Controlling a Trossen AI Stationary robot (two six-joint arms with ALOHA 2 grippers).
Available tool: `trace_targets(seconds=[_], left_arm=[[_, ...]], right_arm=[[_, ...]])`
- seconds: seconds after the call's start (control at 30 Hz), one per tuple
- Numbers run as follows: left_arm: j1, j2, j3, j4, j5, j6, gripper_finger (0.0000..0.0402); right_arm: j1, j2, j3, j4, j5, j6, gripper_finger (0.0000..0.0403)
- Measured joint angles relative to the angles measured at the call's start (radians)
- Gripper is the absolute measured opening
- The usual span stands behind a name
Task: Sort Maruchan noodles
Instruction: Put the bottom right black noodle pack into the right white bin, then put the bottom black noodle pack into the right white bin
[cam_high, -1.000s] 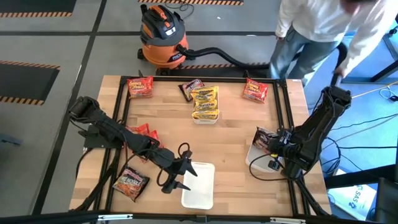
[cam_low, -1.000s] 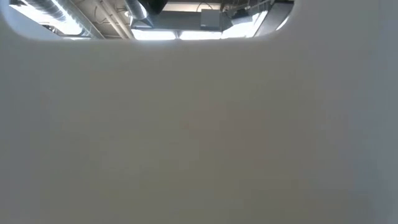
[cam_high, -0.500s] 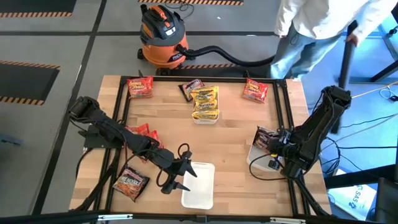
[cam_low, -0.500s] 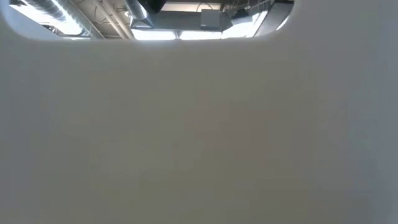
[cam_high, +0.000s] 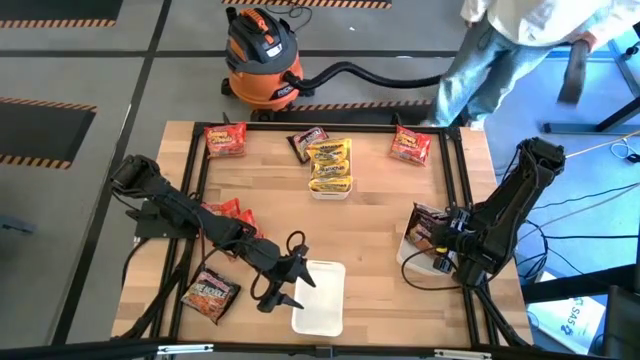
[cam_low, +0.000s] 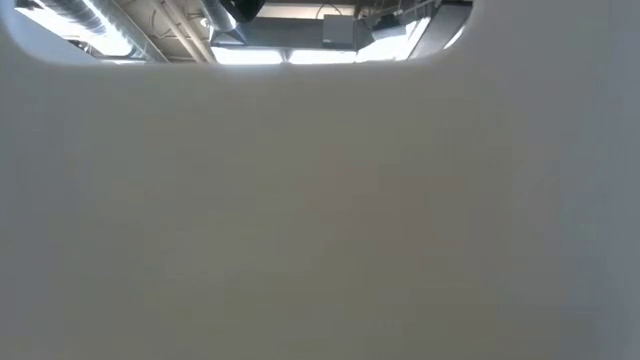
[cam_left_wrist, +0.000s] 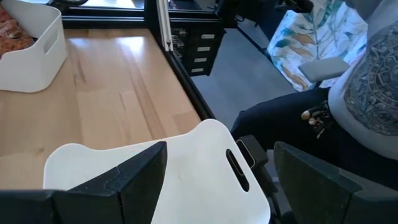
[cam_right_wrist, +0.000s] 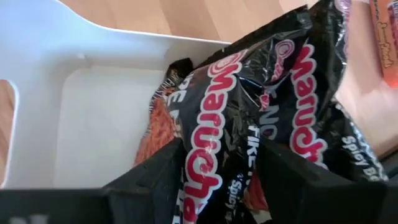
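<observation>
My right pincer (cam_right_wrist: 217, 168) sits over the white plastic tray (cam_right_wrist: 74, 93) at the tabletop's right edge, jaws parting around a dark crinkly Maruchan packet (cam_right_wrist: 261, 124) lying partly in that tray. If I lift now, the slick film could snag on a finger and drag out. My left pincer (cam_left_wrist: 221, 180) waits wide open above another white tray (cam_high: 320, 295).

Overhead sees the whole table (cam_high: 380, 215); low view seems blocked.
</observation>
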Motion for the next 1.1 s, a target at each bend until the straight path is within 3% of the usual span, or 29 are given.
trace_targets(seconds=[0.2,0.6,0.7,0.93,1.1], left_arm=[[0.0,0.0,0.0,0.0,0.0,-0.007,0.0288],[0.0,0.0,0.0,0.0,-0.043,-0.024,0.0288],[0.0,0.0,0.0,0.0,-0.074,-0.026,0.0288],[0.003,0.0,0.0,0.0,-0.145,-0.043,0.0288],[0.002,-0.01,0.0,-0.066,-0.148,-0.137,0.0288]], right_arm=[[0.0,0.0,0.013,-0.009,-0.018,-0.002,0.0169],[0.0,0.0,0.2,-0.128,-0.016,-0.024,0.0159],[0.0,0.0,0.24,-0.067,0.043,-0.025,0.0159],[-0.001,0.0,0.259,0.136,0.354,-0.033,0.0159],[-0.038,0.0,0.259,0.218,0.365,-0.077,0.016]])
